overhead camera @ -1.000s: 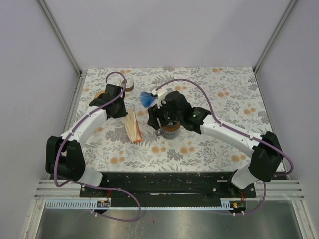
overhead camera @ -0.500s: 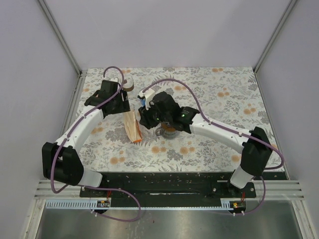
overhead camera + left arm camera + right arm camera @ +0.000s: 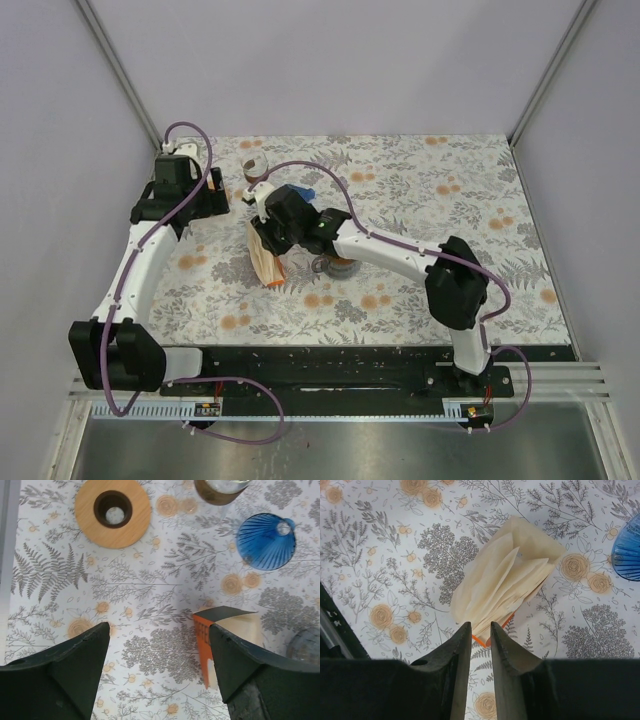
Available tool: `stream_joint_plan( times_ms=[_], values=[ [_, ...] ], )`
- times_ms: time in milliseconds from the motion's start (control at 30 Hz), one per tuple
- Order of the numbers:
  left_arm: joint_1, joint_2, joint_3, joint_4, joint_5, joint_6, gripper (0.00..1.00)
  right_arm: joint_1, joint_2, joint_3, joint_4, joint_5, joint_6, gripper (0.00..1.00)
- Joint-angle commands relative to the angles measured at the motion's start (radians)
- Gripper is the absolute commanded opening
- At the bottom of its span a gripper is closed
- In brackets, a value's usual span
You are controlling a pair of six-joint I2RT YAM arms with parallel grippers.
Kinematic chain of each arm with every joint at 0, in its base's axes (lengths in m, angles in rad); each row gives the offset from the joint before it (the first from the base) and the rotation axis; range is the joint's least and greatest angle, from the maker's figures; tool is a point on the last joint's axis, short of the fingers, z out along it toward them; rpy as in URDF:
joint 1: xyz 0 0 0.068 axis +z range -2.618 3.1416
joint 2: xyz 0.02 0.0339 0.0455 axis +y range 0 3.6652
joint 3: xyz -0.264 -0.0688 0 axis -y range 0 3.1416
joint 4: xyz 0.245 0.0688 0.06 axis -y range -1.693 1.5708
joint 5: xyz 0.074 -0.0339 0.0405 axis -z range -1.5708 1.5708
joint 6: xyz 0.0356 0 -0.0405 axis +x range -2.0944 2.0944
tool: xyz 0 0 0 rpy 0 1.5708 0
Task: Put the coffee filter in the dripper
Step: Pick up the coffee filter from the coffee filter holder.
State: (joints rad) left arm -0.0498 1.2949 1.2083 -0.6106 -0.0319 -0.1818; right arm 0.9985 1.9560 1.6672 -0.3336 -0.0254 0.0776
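A stack of cream coffee filters lies in an orange sleeve on the floral table, fanned open. The blue ribbed dripper lies on its side just behind it, partly covered by the right arm in the top view. My right gripper hovers over the stack. Its jaws stand a narrow gap apart, with table showing between them. My left gripper is wide open and empty, to the left of the sleeve's orange corner.
A round wooden disc with a centre hole lies at the back left. A brown cup stands behind the dripper. A glass server sits right of the filters, under the right arm. White walls close three sides.
My left gripper opened and drew back to the left, away from the filters. My right arm swung left over the filter stack while its jaws narrowed.
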Motion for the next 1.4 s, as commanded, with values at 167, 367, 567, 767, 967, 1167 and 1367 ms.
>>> stream_joint_plan(
  times_ms=[167, 367, 567, 767, 967, 1167, 1367],
  values=[
    [0.102, -0.037, -0.073, 0.08, 0.121, 0.018, 0.84, 0.012, 0.096, 0.153, -0.039, 0.041, -0.068, 0.31],
    [0.122, -0.025, -0.081, 0.089, 0.145, 0.008, 0.84, 0.015, 0.136, 0.192, -0.048, 0.051, -0.108, 0.31],
    [0.139, -0.023, -0.089, 0.094, 0.165, 0.002, 0.84, 0.015, 0.201, 0.276, -0.102, 0.07, -0.124, 0.28],
    [0.149, -0.017, -0.093, 0.095, 0.19, -0.005, 0.84, 0.015, 0.262, 0.359, -0.162, 0.108, -0.144, 0.25],
    [0.159, -0.014, -0.095, 0.095, 0.208, -0.01, 0.84, 0.015, 0.287, 0.381, -0.179, 0.087, -0.145, 0.24],
    [0.165, -0.011, -0.095, 0.094, 0.219, -0.013, 0.84, 0.015, 0.32, 0.405, -0.189, 0.07, -0.136, 0.3],
    [0.168, -0.005, -0.096, 0.095, 0.236, -0.015, 0.84, 0.015, 0.334, 0.44, -0.196, 0.032, -0.11, 0.35]
  ],
)
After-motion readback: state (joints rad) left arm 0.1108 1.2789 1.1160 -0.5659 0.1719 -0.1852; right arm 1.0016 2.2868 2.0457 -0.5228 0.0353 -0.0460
